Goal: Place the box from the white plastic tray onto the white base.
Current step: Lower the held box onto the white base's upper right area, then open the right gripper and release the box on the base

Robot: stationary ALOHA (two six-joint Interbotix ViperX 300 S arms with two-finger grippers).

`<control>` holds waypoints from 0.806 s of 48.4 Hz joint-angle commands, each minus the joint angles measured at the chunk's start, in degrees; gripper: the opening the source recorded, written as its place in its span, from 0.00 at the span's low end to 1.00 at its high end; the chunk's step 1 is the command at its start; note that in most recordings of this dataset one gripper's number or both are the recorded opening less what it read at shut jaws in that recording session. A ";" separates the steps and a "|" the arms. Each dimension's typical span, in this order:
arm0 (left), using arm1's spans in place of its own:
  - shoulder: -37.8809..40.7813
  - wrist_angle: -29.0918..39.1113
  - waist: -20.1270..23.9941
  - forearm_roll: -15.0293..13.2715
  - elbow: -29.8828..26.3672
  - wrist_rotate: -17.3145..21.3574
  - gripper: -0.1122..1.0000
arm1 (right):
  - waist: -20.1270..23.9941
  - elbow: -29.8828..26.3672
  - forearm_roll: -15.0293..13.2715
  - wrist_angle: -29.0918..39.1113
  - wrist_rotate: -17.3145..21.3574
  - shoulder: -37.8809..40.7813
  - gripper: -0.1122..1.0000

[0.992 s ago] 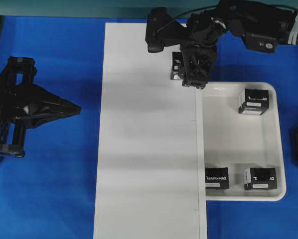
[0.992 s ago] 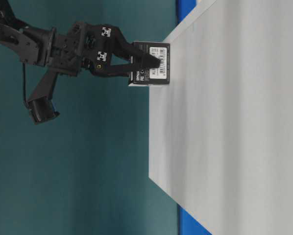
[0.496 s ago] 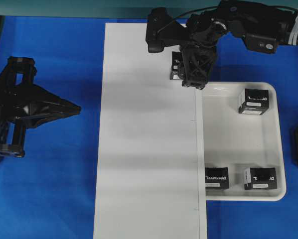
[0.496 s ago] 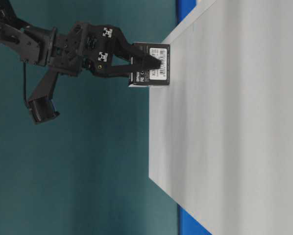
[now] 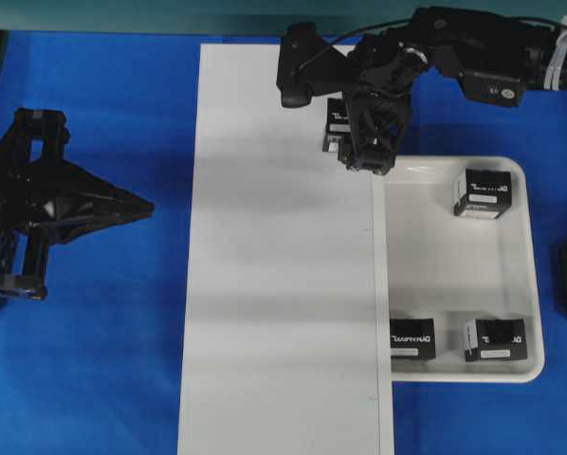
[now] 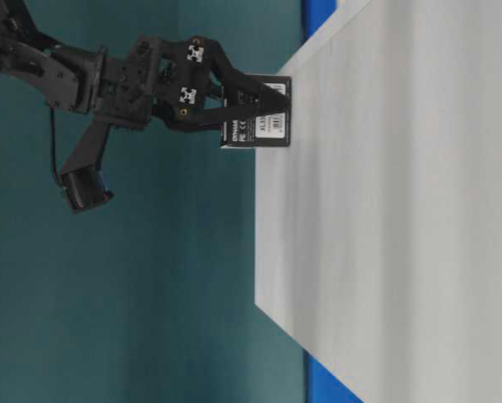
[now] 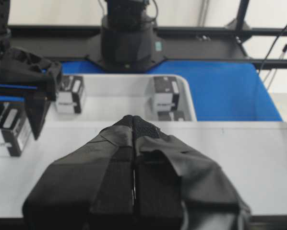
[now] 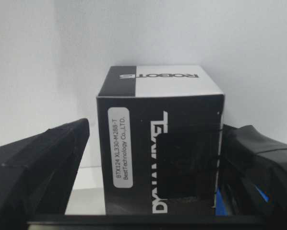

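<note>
Box btwn the right gripper fingers reads "ROBOTIS" on the white/black end face, big white "DYNAMIXEL"-style lettering on the black face (partly cut off), and a white label strip: "BTX124 XL330-M288-T / BestTechnology Co.,LTD." Side label seen in the table-level view is too small to read.

Right gripper jaws spread: wrist view shows a clear gap btwn the left finger and the box; the right finger sits just beside the other side, contact can't be told. Not pinching it.

Box sits on the base at its far end, near the edge next to the tray, upright and flat on the board.

3 more boxes in the tray: one at the far right, two at the near rim.

Left gripper jaws pressed together, holding nothing, hangs well apart from the box, off the base's left side.
</note>
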 commanded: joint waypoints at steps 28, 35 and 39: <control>-0.18 3.69 -1.67 0.18 -1.67 -0.09 0.04 | -0.70 -4.13 0.26 -0.70 2.64 -6.24 1.00; -0.62 3.69 -1.67 0.09 -1.58 0.09 0.04 | -0.70 -4.13 1.23 -0.79 4.75 -10.20 1.00; -0.70 3.78 -1.41 0.09 -1.58 0.00 0.04 | -0.70 -3.96 1.67 -1.05 6.24 -12.57 1.00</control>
